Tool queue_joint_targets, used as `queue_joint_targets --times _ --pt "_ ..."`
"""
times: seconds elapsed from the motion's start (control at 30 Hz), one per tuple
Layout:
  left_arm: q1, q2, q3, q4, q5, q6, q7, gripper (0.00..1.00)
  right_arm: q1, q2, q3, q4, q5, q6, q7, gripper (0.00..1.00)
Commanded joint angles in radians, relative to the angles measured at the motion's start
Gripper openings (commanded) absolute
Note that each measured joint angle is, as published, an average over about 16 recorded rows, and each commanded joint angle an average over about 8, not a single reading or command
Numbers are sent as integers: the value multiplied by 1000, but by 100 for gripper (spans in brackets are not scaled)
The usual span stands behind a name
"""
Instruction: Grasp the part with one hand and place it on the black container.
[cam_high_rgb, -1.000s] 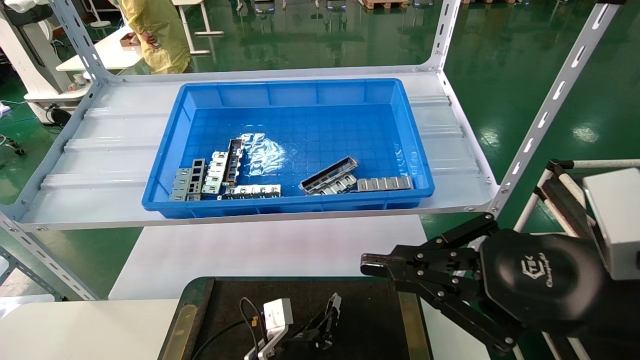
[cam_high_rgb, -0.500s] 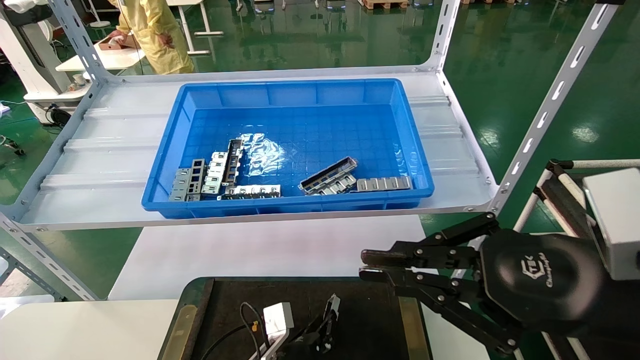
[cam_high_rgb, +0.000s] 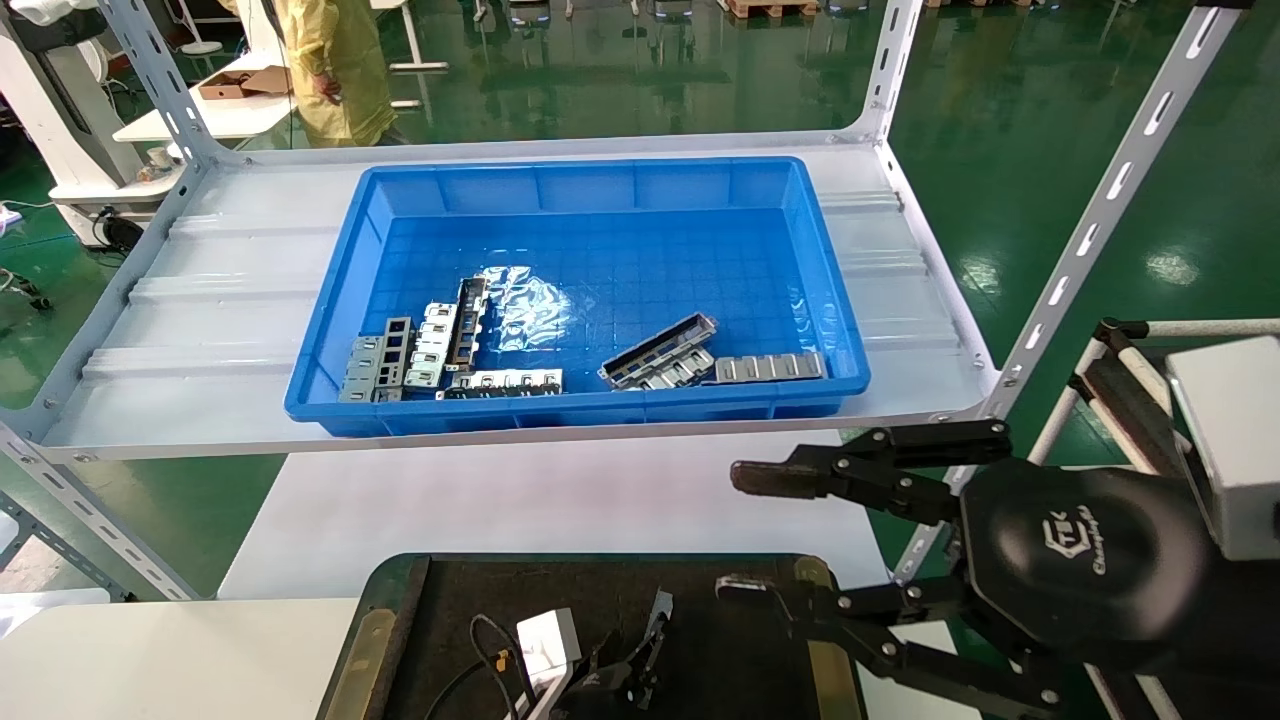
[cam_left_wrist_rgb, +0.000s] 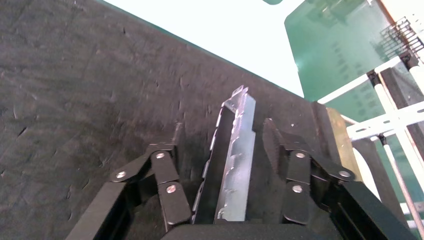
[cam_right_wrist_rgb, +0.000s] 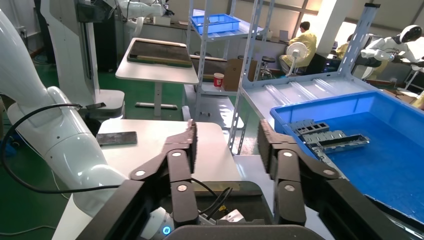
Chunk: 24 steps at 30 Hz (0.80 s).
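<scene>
The part (cam_left_wrist_rgb: 237, 155), a long grey channel bar with a dark hollow, lies on its side on the black container (cam_left_wrist_rgb: 75, 75) between the fingers of my left gripper (cam_left_wrist_rgb: 222, 127). That gripper is open, with a gap on each side of the bar. In the head view the left gripper (cam_high_rgb: 628, 668) sits low over the black container (cam_high_rgb: 480, 590), and the part's tip (cam_high_rgb: 660, 608) pokes out ahead of it. My right gripper (cam_high_rgb: 748, 530) hovers at the container's right edge, partly open and holding nothing; its wrist view shows the right gripper (cam_right_wrist_rgb: 227, 130) with nothing between the pads.
A big blue bin (cam_high_rgb: 600, 410) on the grey shelf (cam_high_rgb: 200, 330) holds several more metal pieces (cam_high_rgb: 660, 355). White shelf posts (cam_high_rgb: 1090, 220) rise to the right. A white table (cam_high_rgb: 500, 500) lies between shelf and container. A person in yellow (cam_high_rgb: 330, 60) stands far behind.
My right gripper, shut before, has spread its fingers partly apart. The left gripper has slid slightly toward the near edge of the container.
</scene>
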Motion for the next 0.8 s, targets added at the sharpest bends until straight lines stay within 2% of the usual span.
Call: queue_joint_targets --times 0.03,0.4,0.8 --pt "-4 0 25 1 34 -25 -50 100 0 0 0 0 0 0 0 100" --pt "-32 -7 155 35 229 -142 -309 100 0 0 -1 0 0 0 0 100" --pt "-69 -31 235 82 451 -223 -571 100 0 1 -1 0 1 1 -1 100"
